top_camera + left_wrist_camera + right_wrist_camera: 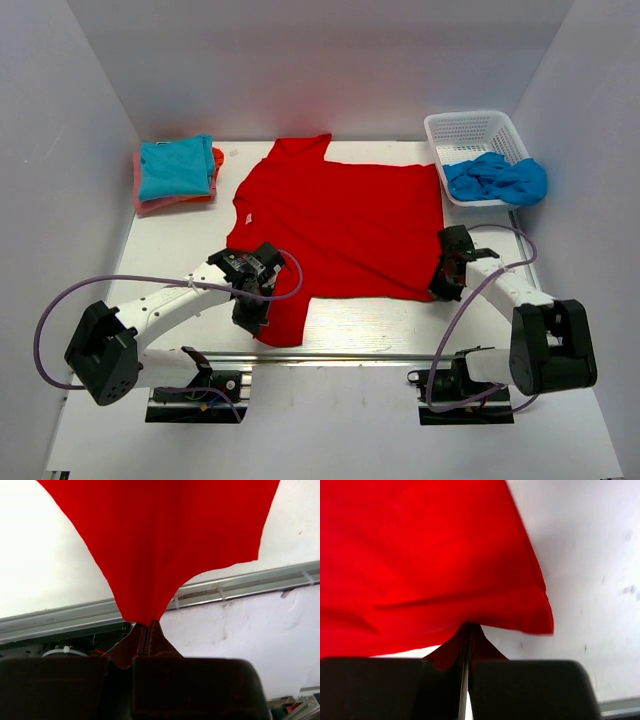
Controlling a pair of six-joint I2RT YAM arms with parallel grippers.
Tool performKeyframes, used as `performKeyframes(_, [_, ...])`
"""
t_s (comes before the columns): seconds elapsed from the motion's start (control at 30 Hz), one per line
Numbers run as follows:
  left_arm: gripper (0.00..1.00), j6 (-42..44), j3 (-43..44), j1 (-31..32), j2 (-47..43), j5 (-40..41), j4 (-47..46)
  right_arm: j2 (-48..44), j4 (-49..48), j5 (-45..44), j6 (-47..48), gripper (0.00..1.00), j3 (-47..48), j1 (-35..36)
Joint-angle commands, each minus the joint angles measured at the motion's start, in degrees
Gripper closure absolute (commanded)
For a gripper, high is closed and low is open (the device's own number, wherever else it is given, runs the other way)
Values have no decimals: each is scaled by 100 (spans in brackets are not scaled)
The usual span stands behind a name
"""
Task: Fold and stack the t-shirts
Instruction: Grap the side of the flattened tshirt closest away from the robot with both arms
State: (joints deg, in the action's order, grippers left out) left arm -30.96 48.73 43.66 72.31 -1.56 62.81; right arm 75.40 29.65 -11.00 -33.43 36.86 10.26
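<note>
Both claws were clamped on the red t-shirt. Left gripper had the near sleeve pinched. Right gripper had the near hem corner.

The shirt lay flat mid-table, between the folded turquoise t-shirt at far left and the basket at far right.

The cloth lay almost flat, with slight creases from each pinch. I judged it light, limp and without stiffness, likely to sag and slip on itself, and not fragile. It seemed best gripped at edges or corners, both sides at once.

The neck pointed left and the hem right. The long axis ran left-right across the table, one sleeve toward me and one away.
</note>
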Motion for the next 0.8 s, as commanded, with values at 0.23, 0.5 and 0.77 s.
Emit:
performKeyframes(0.23, [100, 388, 837, -15, -218, -477, 83, -877, 1227, 969, 960, 100, 347, 72])
performKeyframes(0.5, [100, 565, 2210, -138, 309, 682, -1041, -702, 981, 1505, 1093, 100, 963, 37])
performKeyframes(0.77, [100, 626, 2641, -674, 1074, 2062, -2052, -53, 884, 935, 1067, 100, 1815, 2])
